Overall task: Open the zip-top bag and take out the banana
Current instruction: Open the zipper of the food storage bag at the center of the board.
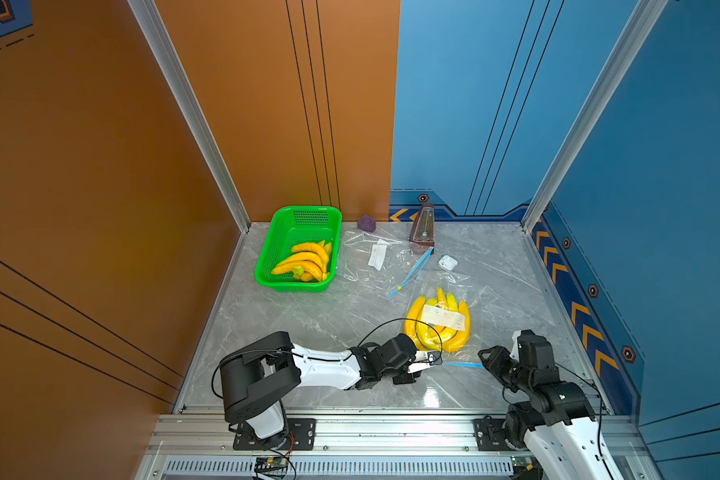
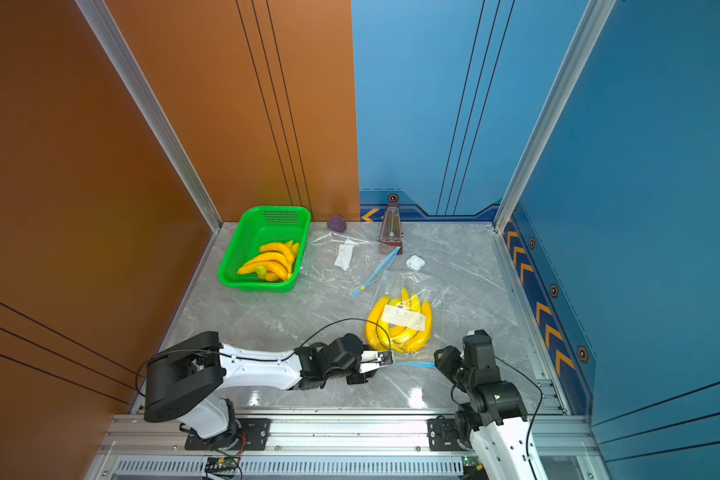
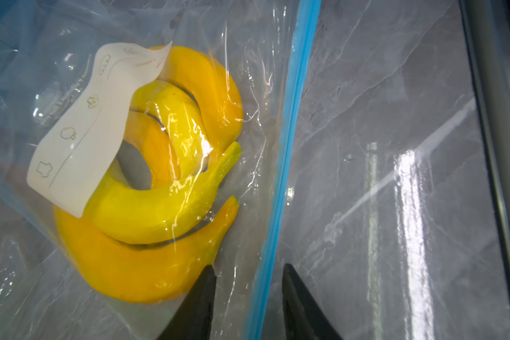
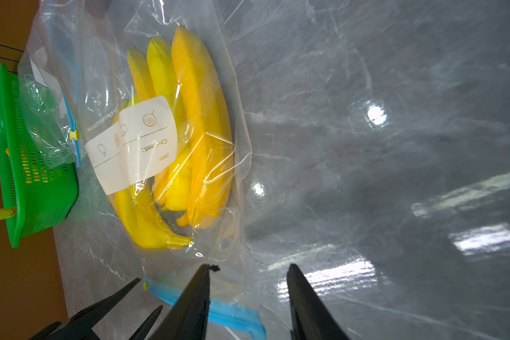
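Observation:
A clear zip-top bag [image 1: 470, 291] lies on the marble table right of centre, with a bunch of yellow bananas [image 1: 437, 328] [image 2: 400, 328] and a white label inside. Its blue zip strip [image 1: 462, 365] [image 3: 292, 132] runs along the near edge. My left gripper [image 1: 435, 358] [image 3: 248, 268] is open, with its jaws on either side of the strip near the left end and a gap on both sides. My right gripper [image 1: 484, 358] [image 4: 248, 266] is open at the strip's right end [image 4: 233, 313], gripping nothing. The bananas [image 4: 200, 132] lie just beyond both grippers.
A green basket [image 1: 267, 266] with more bananas stands at the back left. An empty clear bag [image 1: 375, 266] with a blue zip lies beside it. A purple cube [image 1: 366, 223], a metronome [image 1: 422, 224] and a white case [image 1: 447, 262] sit near the back wall.

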Motion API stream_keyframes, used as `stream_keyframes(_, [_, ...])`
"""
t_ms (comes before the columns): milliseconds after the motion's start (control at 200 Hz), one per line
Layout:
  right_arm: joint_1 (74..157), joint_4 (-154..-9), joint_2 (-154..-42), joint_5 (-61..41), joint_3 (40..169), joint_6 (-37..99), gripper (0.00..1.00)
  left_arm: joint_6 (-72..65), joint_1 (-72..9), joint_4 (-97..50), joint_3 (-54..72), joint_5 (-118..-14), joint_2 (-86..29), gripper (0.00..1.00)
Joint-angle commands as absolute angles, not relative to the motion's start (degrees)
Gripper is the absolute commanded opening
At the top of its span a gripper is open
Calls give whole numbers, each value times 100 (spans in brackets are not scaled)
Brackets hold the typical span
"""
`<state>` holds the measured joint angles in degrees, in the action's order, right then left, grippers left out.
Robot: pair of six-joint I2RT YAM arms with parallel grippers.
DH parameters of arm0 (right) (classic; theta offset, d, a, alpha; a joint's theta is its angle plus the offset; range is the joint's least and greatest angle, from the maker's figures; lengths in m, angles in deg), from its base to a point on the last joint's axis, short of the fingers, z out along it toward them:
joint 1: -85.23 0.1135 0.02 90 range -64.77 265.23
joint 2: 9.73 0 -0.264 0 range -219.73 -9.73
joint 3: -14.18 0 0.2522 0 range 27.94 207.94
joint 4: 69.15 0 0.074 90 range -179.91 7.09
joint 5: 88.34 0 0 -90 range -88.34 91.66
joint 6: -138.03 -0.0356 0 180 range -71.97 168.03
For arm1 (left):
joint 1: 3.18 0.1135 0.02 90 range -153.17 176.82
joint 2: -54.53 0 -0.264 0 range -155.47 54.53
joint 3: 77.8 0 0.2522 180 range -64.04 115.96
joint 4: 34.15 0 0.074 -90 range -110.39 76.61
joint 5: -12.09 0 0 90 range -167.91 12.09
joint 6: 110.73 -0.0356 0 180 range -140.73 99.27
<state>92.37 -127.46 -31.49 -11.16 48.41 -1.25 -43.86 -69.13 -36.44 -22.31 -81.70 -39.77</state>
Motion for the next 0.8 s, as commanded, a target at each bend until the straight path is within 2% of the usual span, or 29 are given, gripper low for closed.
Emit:
stream_keyframes(0, [9218, -12906, -3100, -1001, 4966, -25, 45, -4512, -6839, -3278, -2059, -8223, -4086, 36])
stream_keyframes(185, [9215, -12905, -3082, -1003, 4952, -31, 45, -4464, -6759, -3271, -2015, -8314, -4120, 24])
stream_keyframes(360, [9218, -12883, -3091, -1001, 4921, -31, 45, -4429, -6717, -3270, -2011, -8286, -4075, 19])
stream_keyframes(430, [9218, -12879, -3091, -1000, 4913, -34, 45, -4424, -6716, -3276, -2010, -8246, -4036, 20])
stream_keyframes(490, [9218, -12879, -3100, -995, 4912, -25, 45, -4406, -6716, -3272, -2040, -8180, -3961, 28])
stream_keyframes(570, [9218, -12879, -3094, -999, 4908, -24, 45, -4381, -6716, -3285, -2092, -8062, -3844, 33])
stream_keyframes(796, [9220, -12870, -3091, -1003, 4885, -31, 45, -4358, -6668, -3283, -2094, -7984, -3818, 31])
